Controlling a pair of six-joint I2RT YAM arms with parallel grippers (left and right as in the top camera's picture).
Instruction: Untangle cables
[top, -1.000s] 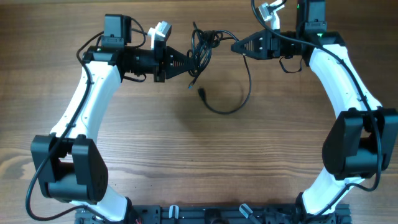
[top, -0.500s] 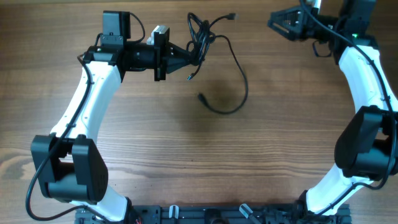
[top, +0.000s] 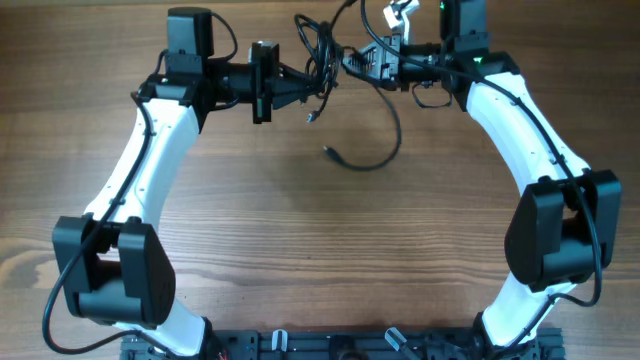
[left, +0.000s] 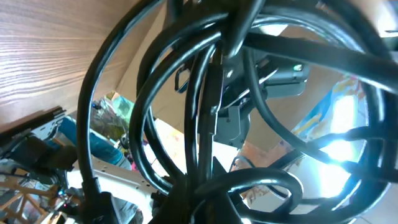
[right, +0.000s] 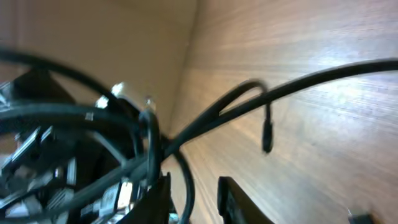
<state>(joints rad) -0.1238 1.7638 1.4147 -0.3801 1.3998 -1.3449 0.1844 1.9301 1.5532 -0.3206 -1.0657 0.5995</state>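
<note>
The cables (top: 320, 55) are a tangled black bundle near the table's far edge. My left gripper (top: 308, 85) is shut on the bundle's left side. In the left wrist view the cables' loops (left: 186, 93) fill the frame and hide most of the gripper (left: 205, 202). One loose cable (top: 396, 135) curves down from the bundle to a plug end (top: 328, 152) lying on the wood. My right gripper (top: 350, 62) is at the bundle's right side. Its jaws are still apart (right: 199, 199), with one thin strand (right: 186, 180) running between them. Another plug end (right: 267, 140) shows beyond them.
The wooden table (top: 300, 250) spreads toward the front. A dark rail with clips (top: 330, 345) lines the front edge. Both white arms reach in from the near corners, the left arm (top: 140, 170) and the right arm (top: 540, 130). A short plug end (top: 312, 117) dangles below the left gripper.
My right arm swung back from the far right corner to the bundle, and its jaws have narrowed round a strand. The left gripper shifted the bundle slightly toward the far edge.
</note>
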